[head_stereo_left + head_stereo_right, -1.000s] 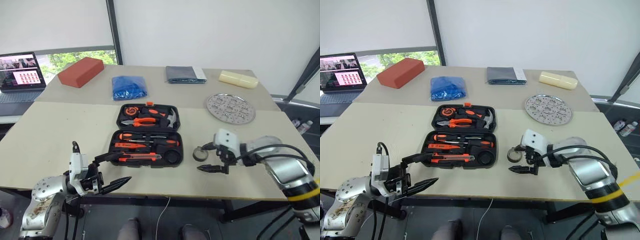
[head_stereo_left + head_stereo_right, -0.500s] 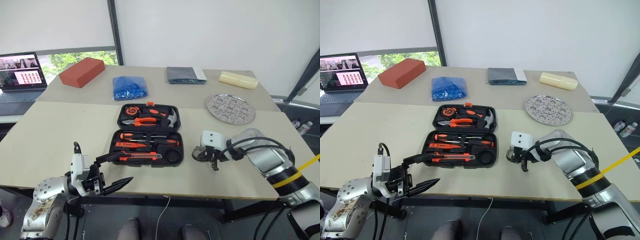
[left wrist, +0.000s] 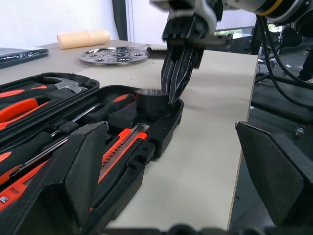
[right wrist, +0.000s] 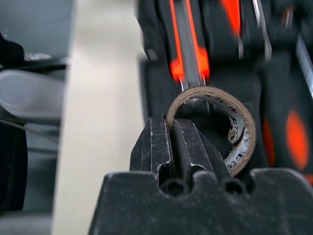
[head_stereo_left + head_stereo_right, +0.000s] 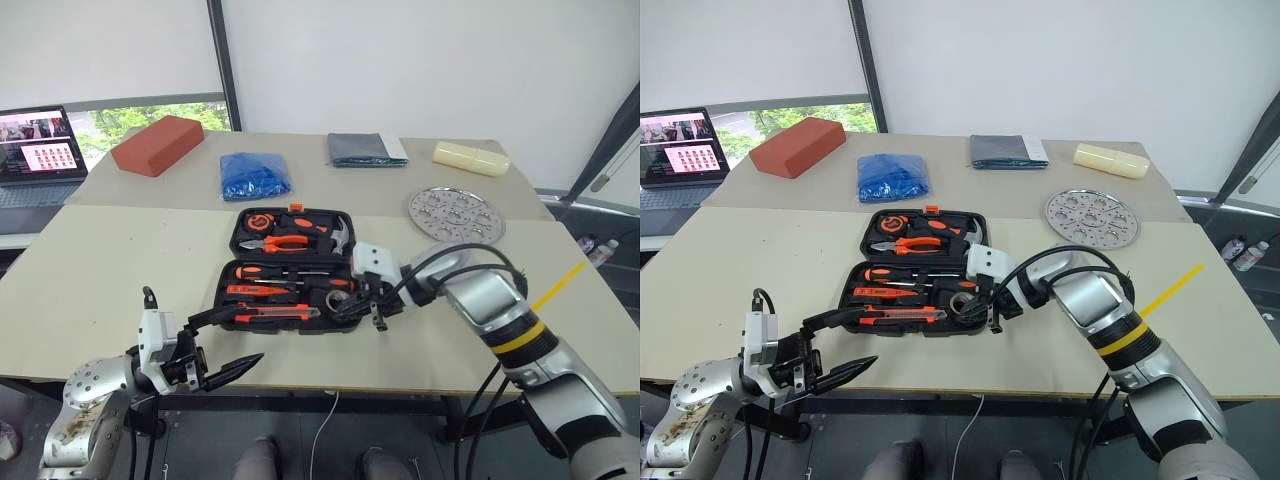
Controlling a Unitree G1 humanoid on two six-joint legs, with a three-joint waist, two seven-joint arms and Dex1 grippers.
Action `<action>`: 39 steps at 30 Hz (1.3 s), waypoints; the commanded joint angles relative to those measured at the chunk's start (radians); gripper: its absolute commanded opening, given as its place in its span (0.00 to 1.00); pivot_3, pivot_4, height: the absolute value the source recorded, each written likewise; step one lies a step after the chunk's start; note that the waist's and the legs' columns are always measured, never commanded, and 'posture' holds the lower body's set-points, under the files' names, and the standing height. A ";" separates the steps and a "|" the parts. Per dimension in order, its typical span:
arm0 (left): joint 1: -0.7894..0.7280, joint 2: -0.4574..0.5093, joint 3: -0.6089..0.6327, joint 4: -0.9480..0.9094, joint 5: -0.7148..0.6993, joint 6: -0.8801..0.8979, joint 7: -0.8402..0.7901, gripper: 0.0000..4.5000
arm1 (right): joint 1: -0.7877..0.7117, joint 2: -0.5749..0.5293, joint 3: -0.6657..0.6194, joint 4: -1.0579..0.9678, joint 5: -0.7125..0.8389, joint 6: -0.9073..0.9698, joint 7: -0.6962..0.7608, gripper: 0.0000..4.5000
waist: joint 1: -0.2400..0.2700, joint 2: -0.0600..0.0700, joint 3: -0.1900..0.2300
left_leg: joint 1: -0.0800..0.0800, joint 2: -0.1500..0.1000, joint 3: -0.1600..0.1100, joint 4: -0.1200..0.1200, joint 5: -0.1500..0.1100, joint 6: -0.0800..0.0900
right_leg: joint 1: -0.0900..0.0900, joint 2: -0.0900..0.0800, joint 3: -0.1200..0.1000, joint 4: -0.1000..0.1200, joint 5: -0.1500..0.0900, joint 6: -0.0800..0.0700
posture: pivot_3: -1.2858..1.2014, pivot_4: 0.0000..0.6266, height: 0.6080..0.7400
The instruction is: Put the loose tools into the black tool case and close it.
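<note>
Small grey tape roll (image 4: pixel 230 132), cardboard-lined ring, pinched by right fingers (image 4: pixel 168 147); left fingers (image 5: pixel 245 362) spread apart

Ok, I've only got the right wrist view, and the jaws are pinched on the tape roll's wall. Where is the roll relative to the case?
Observer: The tape roll is low in the near right corner of the black tool case. The right gripper reaches down onto it from above.
Operator: And the other tools?
Observer: The utility knife and the screwdrivers lie inside the open case.
Operator: Where's the left arm?
Observer: The left gripper hovers at the near edge of the table, left of the case, jaws wide open.
</note>
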 commanded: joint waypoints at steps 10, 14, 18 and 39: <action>-0.031 0.100 0.079 0.024 -0.008 -0.005 -0.018 1.00 | -0.053 0.016 -0.010 0.043 -0.022 0.000 0.022 0.27 | 0.002 0.000 0.000 | 0.000 0.000 0.000 0.000 -0.001 -0.002 | -0.004 0.000 0.000 0.000 -0.001 -0.002 | 0.52 0.24 1.00; -0.085 0.094 0.122 0.057 -0.022 -0.003 0.031 1.00 | -0.090 -0.016 -0.108 0.051 0.069 -0.018 0.115 0.61 | 0.004 0.000 0.000 | 0.000 0.000 0.000 0.000 -0.001 -0.002 | -0.004 0.000 0.000 0.000 0.000 -0.001 | 0.52 0.24 1.00; -0.142 0.116 0.157 0.122 -0.023 0.084 0.111 0.75 | -0.129 -0.032 -0.257 0.174 0.178 0.009 0.146 0.61 | 0.004 0.000 0.001 | 0.000 0.000 0.000 -0.001 0.000 0.000 | 0.000 0.001 0.000 0.000 0.002 0.004 | 0.52 0.24 1.00; -0.824 0.010 -0.135 1.041 0.360 0.056 0.190 0.00 | -0.227 0.266 -0.299 1.057 -0.183 -0.877 -0.361 0.01 | -0.008 -0.003 0.005 | 0.000 0.000 -0.001 -0.004 0.005 0.005 | 0.001 0.003 -0.001 0.001 0.004 0.006 | 0.52 0.24 1.00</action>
